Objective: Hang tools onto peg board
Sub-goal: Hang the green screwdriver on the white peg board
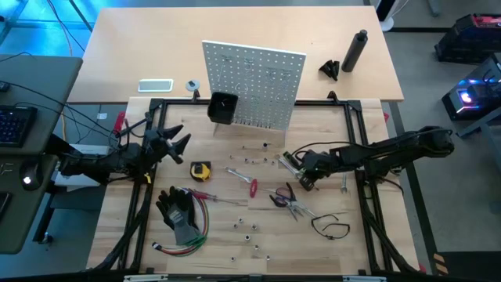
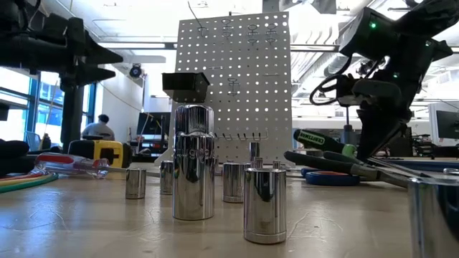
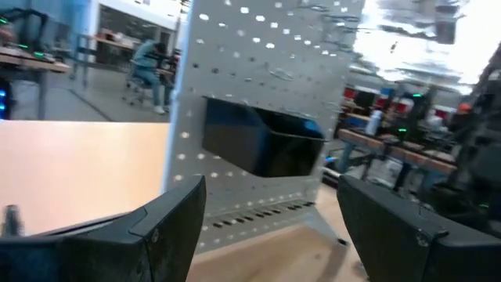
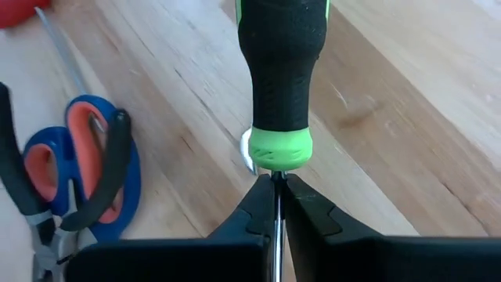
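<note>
Your right gripper pinches the thin steel shaft of the green-and-black-handled screwdriver, low over the wooden tabletop before the white perforated peg board. Shaft: stiff, probably slippery; the handle-heavy tool may pivot. Your left gripper moves, fingers spread wide.

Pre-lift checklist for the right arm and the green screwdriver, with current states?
1. Right gripper shut on green screwdriver shaft, just below the handle: ok.
2. Grip centred on the tool: not ok, it is pinched at the thin shaft only.
3. Screwdriver off the tabletop: cannot tell.
4. Scissors apart from the fingers: ok.
5. Left gripper open, moving, left of the peg board: ok.
6. Free hook on the board: cannot tell.
</note>
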Robot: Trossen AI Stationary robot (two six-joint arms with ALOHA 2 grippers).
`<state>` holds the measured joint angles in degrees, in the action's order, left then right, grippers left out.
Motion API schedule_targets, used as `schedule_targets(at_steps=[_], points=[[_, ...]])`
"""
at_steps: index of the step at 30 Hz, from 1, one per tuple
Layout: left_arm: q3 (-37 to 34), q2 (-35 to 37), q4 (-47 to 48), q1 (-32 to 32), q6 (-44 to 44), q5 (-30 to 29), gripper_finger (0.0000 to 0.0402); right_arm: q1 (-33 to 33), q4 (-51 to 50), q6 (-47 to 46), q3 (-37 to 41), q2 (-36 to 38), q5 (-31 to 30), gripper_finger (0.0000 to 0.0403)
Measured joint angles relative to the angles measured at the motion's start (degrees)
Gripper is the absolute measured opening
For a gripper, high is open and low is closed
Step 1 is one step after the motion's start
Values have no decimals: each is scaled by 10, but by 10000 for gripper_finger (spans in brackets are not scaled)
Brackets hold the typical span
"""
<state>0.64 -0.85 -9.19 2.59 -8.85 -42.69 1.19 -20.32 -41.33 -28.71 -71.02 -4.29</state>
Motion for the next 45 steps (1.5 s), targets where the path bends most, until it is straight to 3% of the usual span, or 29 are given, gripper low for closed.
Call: schedule_targets(at_steps=[5, 10, 15, 22, 30, 37, 45], points=[[0, -6, -26, 0, -18, 74, 282, 0, 47, 28, -2, 0, 0, 7], [0, -61, -84, 0, -45, 103, 282, 0, 90, 77, -20, 0, 0, 7], [0, -174, -191, 0, -62, 139, 282, 0, 128, 139, -56, 0, 0, 7], [4, -397, -421, 0, -71, 183, 282, 0, 197, 217, -102, -11, 0, 7], [113, -636, -528, 5, -28, 213, 282, 9, 223, 293, -181, -111, 2, 7], [180, -732, -563, 0, 4, 232, 282, 35, 233, 366, -242, -150, -29, 7], [211, -816, -634, -4, -10, 275, 282, 29, 265, 399, -252, -152, -43, 7]])
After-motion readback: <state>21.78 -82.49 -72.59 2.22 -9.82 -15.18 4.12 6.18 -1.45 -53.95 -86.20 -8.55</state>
